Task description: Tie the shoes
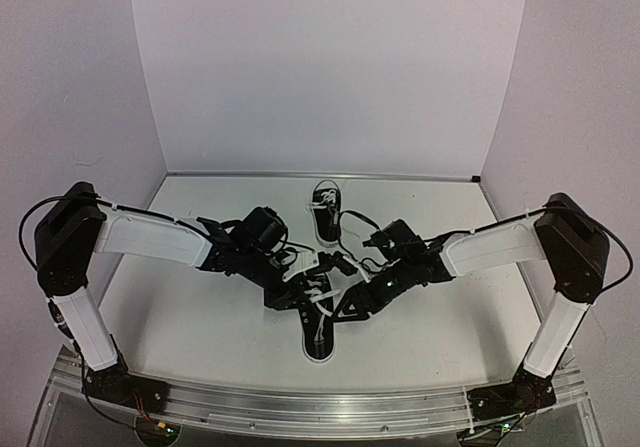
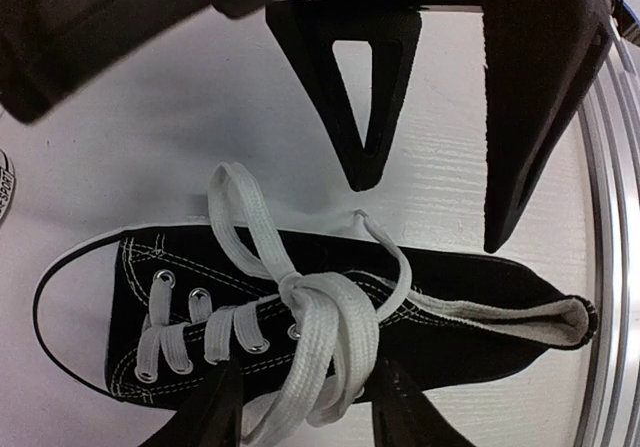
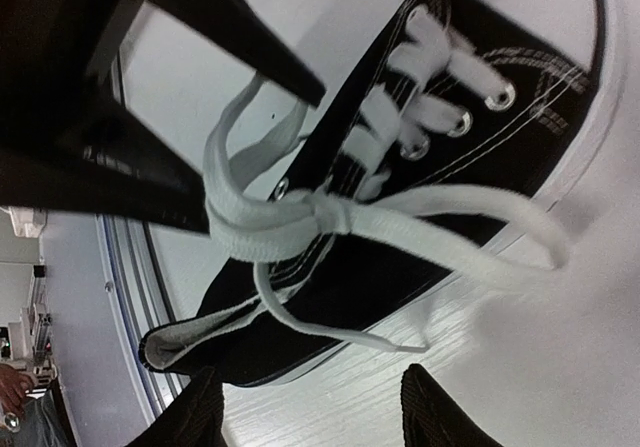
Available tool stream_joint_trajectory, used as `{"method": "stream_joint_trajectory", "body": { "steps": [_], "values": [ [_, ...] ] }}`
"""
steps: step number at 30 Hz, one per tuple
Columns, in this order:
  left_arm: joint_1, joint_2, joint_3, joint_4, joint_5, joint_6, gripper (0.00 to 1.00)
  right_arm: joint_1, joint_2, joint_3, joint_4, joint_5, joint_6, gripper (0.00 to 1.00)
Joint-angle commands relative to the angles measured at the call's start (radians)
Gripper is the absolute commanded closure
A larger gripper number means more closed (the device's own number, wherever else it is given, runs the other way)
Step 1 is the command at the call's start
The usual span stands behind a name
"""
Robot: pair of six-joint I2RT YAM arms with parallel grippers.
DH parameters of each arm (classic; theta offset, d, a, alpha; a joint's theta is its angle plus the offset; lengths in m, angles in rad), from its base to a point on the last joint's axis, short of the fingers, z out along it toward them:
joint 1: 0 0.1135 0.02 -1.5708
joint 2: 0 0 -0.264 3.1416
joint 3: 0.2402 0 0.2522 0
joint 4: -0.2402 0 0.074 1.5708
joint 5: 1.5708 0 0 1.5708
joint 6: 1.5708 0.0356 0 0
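The near shoe [image 1: 318, 335], black with white laces, lies toe towards the back wall. Its laces are tied in a bow; the knot [image 2: 290, 287] shows in the left wrist view and in the right wrist view [image 3: 335, 212]. My left gripper [image 1: 298, 294] is open just left of the bow, and one lace loop [image 2: 320, 352] hangs between its fingers [image 2: 212, 412]. My right gripper [image 1: 347, 302] is open just right of the shoe [image 3: 370, 267], with the other loop [image 3: 480, 237] and a loose lace end above its fingers [image 3: 440, 407]. The far shoe [image 1: 326, 210] stands alone behind.
The white table [image 1: 190, 312] is walled at the back and both sides. A metal rail [image 1: 300, 405] runs along the near edge, close behind the near shoe's heel [image 2: 575, 322]. The two grippers face each other a shoe's width apart.
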Motion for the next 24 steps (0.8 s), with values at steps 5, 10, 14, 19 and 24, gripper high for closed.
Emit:
{"method": "stream_joint_trajectory", "body": {
  "steps": [5,10,14,19,24],
  "values": [
    [0.021,0.009,0.042,0.031,0.059,0.009,0.67,0.005,-0.004,-0.027,0.158,-0.010,-0.025,0.42],
    [0.028,0.011,0.030,0.037,0.066,0.007,0.70,0.006,0.026,-0.013,0.183,-0.011,-0.043,0.39],
    [0.034,0.013,0.029,0.038,0.069,0.007,0.74,0.010,0.045,-0.007,0.185,-0.036,-0.065,0.39],
    [0.041,0.020,0.027,0.044,0.076,0.006,0.77,0.018,0.094,0.001,0.192,-0.052,-0.079,0.39],
    [0.045,0.022,0.025,0.046,0.074,0.004,0.82,0.023,0.118,0.007,0.205,-0.069,-0.080,0.45]
  ]
}}
